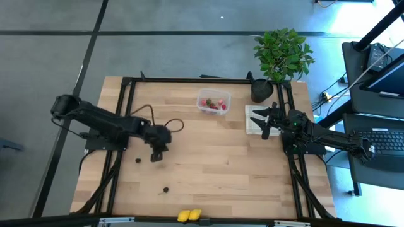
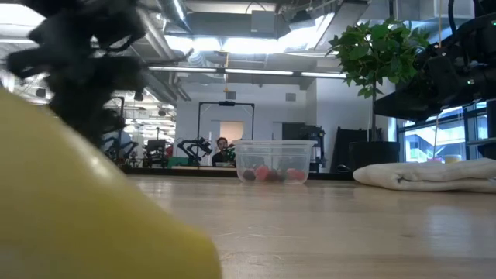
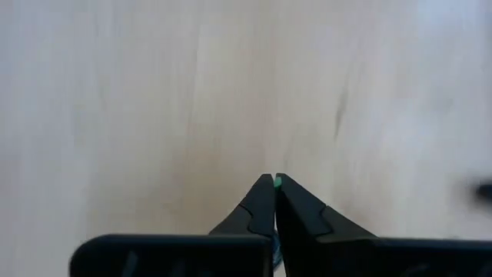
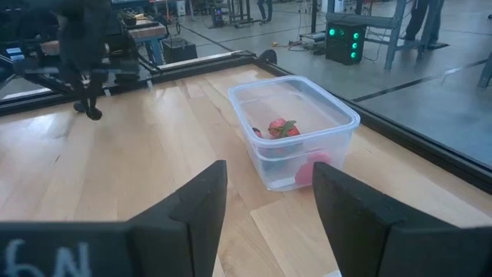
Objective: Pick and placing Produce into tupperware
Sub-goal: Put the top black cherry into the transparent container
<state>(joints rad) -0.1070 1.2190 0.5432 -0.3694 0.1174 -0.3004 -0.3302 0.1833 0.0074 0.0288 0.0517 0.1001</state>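
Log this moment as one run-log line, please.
left gripper: shut, small green thing held, low over table | right gripper: open, above cloth | tupperware: red berries inside | dark berries, lemons: on table

A pale wooden counter [image 1: 214, 157] in a black frame stands on a grey floor [image 1: 57, 57] crossed by dark lines. A desk with a keyboard [image 1: 385, 142] sits just beside it. Beyond, bright ceiling lights [image 2: 256, 46], exposed pipes, a white wall with a doorway [image 2: 230, 132] and windows [image 2: 426, 143].
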